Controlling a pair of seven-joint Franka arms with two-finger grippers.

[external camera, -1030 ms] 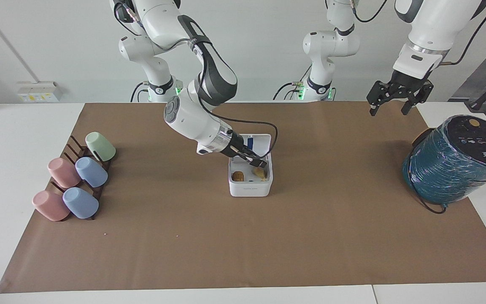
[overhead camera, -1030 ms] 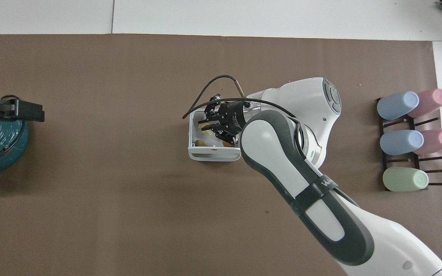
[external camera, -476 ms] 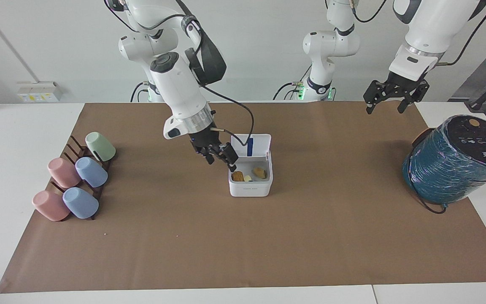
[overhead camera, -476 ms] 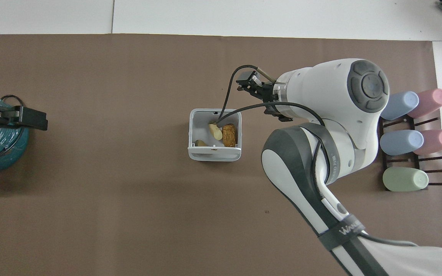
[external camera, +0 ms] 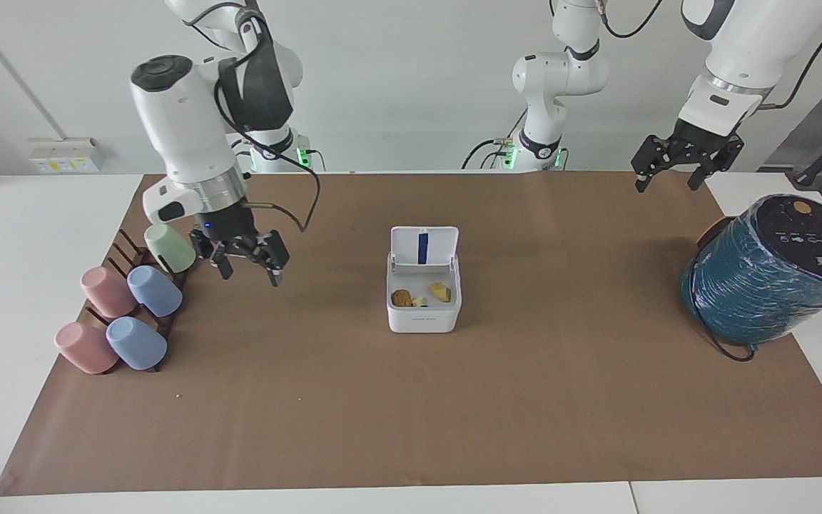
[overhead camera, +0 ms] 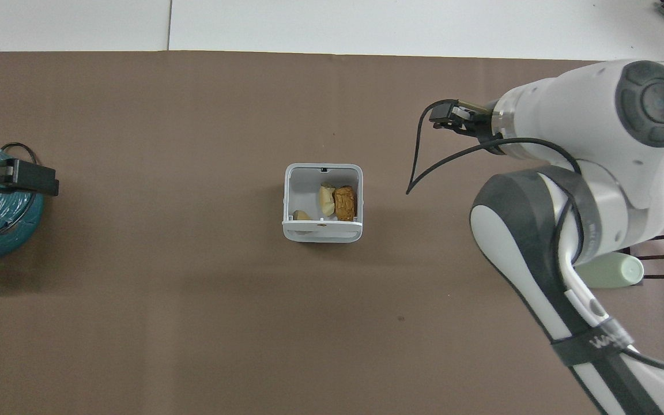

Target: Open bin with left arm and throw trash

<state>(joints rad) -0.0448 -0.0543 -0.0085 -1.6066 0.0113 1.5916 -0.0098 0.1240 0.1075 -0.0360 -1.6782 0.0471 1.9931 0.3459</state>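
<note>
We are hovering the right gripper (external camera: 248, 265), released, beside the cups (external camera: 155, 290); left gripper (external camera: 683, 163) released; trash (external camera: 402, 298) is lying in the open bin (external camera: 422, 320).

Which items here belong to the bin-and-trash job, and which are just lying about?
Job:
- bin, lid up
- trash, three lumps inside the bin
- left hand, open, raised near the drum
- right hand, open, beside the cups

Lying about:
- teal wrapped drum
- pastel cups on a rack

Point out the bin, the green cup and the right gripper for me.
bin (external camera: 423, 321): facing view, on its front wall.
green cup (external camera: 170, 248): facing view, on its side.
right gripper (external camera: 250, 275): facing view, midway between its fingertips.
</note>
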